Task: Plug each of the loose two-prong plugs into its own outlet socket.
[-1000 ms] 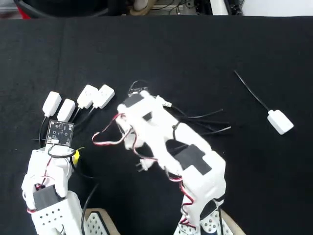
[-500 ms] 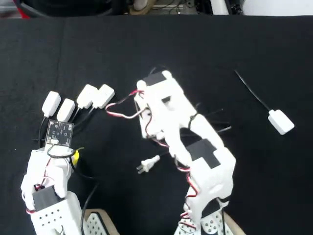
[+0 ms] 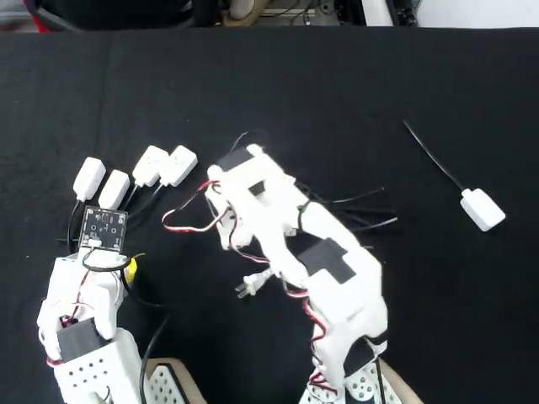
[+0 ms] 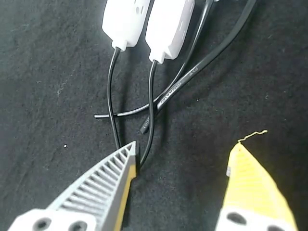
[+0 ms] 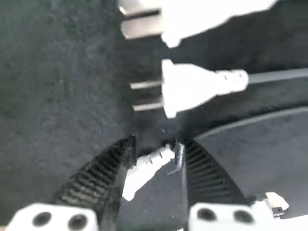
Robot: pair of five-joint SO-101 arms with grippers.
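Note:
Four white outlet sockets [image 3: 150, 165] lie in a row at the left, and a fifth socket [image 3: 482, 209] lies far right. The left gripper [image 4: 185, 147] hangs open just short of two of the sockets [image 4: 126, 19], above their black cables [image 4: 150, 110]. My right arm [image 3: 253, 202] leans over the table's middle. The right gripper [image 5: 154, 144] is narrowly open, with a small white ribbed piece [image 5: 147, 168] in the gap. Two loose two-prong plugs [image 5: 192, 89] lie just beyond its tips. Another plug [image 3: 253, 284] lies on the cloth beside this arm.
Black cables [image 3: 362, 202] trail out to the right from under the right arm. A long black cable [image 3: 429, 151] runs from the far-right socket toward the back. Black cloth [image 3: 354, 84] covers the whole table.
The right arm swung toward the back of the table, then came back forward and to the left. The plug beside it has stayed put. The left arm has not moved.

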